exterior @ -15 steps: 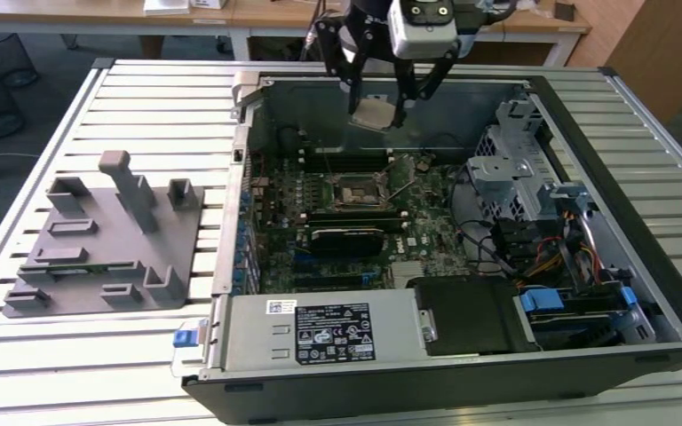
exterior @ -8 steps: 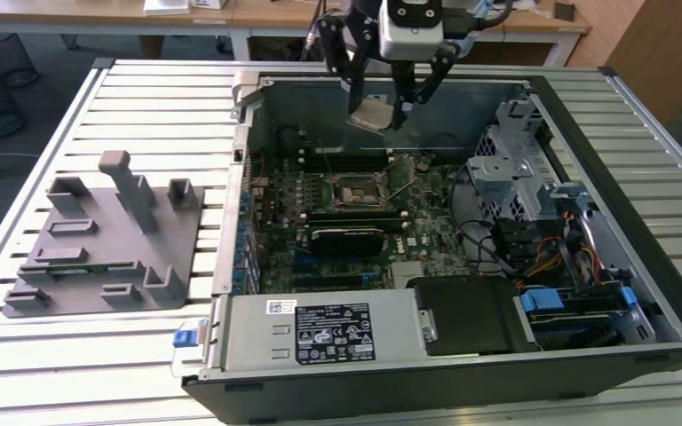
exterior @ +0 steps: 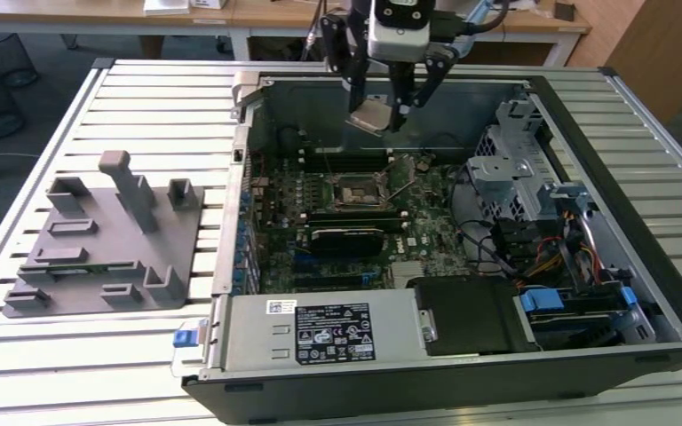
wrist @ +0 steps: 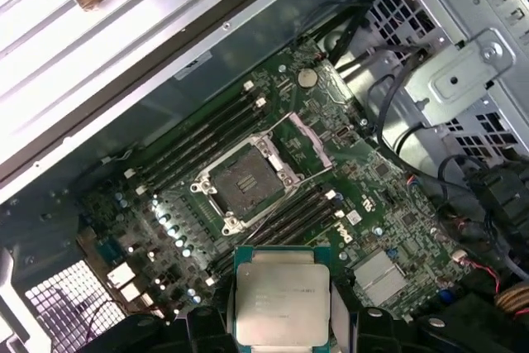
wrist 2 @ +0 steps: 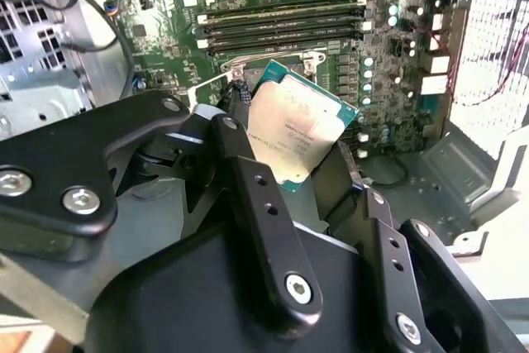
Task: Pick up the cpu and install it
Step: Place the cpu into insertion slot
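Step in hand: transfer of the cpu (exterior: pixel 371 117) to the socket (exterior: pixel 351 193). Pick-up is complete; installation is not yet done.

Gripper state: the gripper (exterior: pixel 383 108) is closed on the cpu, with one finger (wrist 2: pixel 248 179) on each of two opposite edges. In both wrist views the metal top faces the camera.

Position: in the exterior view the cpu hangs tilted above the far part of the open computer case (exterior: pixel 460 395), clear of the motherboard and short of the socket. In the first wrist view the socket (wrist: pixel 245 185) stands open and unoccupied.

Requirement, as a judgement: seating calls for the cpu to be levelled, squared to the socket frame and centred over it.

Markings: the cpu top (wrist: pixel 283 295) carries several lines of fine print. A white printed label (exterior: pixel 331 333) sits on the power supply. The grey fixture plate (exterior: pixel 99 257) rests on the slatted surface (exterior: pixel 139 98).
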Motion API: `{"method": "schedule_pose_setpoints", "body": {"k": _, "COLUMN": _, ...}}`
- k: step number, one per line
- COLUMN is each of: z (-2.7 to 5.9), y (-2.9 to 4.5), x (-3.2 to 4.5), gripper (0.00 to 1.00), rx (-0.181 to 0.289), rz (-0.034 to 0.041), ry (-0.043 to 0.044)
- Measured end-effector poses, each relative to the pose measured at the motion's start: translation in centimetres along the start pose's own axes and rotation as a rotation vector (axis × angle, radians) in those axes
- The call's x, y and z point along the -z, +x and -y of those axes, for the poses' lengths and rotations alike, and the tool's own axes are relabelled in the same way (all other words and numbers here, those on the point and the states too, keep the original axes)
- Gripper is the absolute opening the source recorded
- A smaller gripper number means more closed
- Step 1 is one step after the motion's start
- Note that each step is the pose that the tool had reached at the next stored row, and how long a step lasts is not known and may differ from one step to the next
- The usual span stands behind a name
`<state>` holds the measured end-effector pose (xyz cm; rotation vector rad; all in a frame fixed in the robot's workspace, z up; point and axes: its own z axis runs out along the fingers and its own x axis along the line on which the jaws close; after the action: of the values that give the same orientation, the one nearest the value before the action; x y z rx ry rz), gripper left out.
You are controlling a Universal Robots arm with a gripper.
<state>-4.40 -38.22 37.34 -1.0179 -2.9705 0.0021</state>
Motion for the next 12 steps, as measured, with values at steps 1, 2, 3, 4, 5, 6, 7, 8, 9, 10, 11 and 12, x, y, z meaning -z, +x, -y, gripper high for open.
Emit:
{"method": "schedule_pose_setpoints", "body": {"k": 1, "z": 0.00, "y": 0.00, "x": -0.02, "gripper": 0.54, "rx": -0.013, "rz": 0.0000, "ry": 0.0000}}
{"method": "schedule_pose_setpoints", "body": {"k": 2, "z": 0.00, "y": 0.00, "x": -0.03, "gripper": 0.54, "rx": -0.026, "rz": 0.0001, "ry": 0.0001}}
{"method": "schedule_pose_setpoints", "body": {"k": 3, "z": 0.00, "y": 0.00, "x": -0.04, "gripper": 0.54, "rx": -0.039, "rz": 0.0001, "ry": 0.0002}}
{"method": "schedule_pose_setpoints", "body": {"k": 4, "z": 0.00, "y": 0.00, "x": -0.05, "gripper": 0.54, "rx": -0.051, "rz": 0.0001, "ry": 0.0001}}
{"method": "schedule_pose_setpoints", "body": {"k": 5, "z": 0.00, "y": 0.00, "x": -0.06, "gripper": 0.54, "rx": -0.063, "rz": 0.0001, "ry": 0.0001}}
{"method": "schedule_pose_setpoints", "body": {"k": 6, "z": 0.00, "y": 0.00, "x": -0.07, "gripper": 0.54, "rx": -0.074, "rz": 0.0001, "ry": 0.0002}}
{"method": "schedule_pose_setpoints", "body": {"k": 7, "z": 0.00, "y": 0.00, "x": -0.08, "gripper": 0.54, "rx": -0.085, "rz": 0.0001, "ry": 0.0002}}
{"method": "schedule_pose_setpoints", "body": {"k": 8, "z": 0.00, "y": 0.00, "x": -0.09, "gripper": 0.54, "rx": -0.097, "rz": 0.0001, "ry": 0.0002}}
{"method": "schedule_pose_setpoints", "body": {"k": 9, "z": 0.00, "y": 0.00, "x": -0.10, "gripper": 0.54, "rx": -0.109, "rz": 0.0003, "ry": 0.0004}}
{"method": "schedule_pose_setpoints", "body": {"k": 10, "z": 0.00, "y": 0.00, "x": -0.11, "gripper": 0.54, "rx": -0.122, "rz": 0.0005, "ry": 0.0005}}
{"method": "schedule_pose_setpoints", "body": {"k": 11, "z": 0.00, "y": 0.00, "x": -0.12, "gripper": 0.54, "rx": -0.138, "rz": 0.0007, "ry": 0.0006}}
{"method": "schedule_pose_setpoints", "body": {"k": 12, "z": 0.00, "y": 0.00, "x": -0.13, "gripper": 0.54, "rx": -0.156, "rz": 0.0009, "ry": 0.0009}}
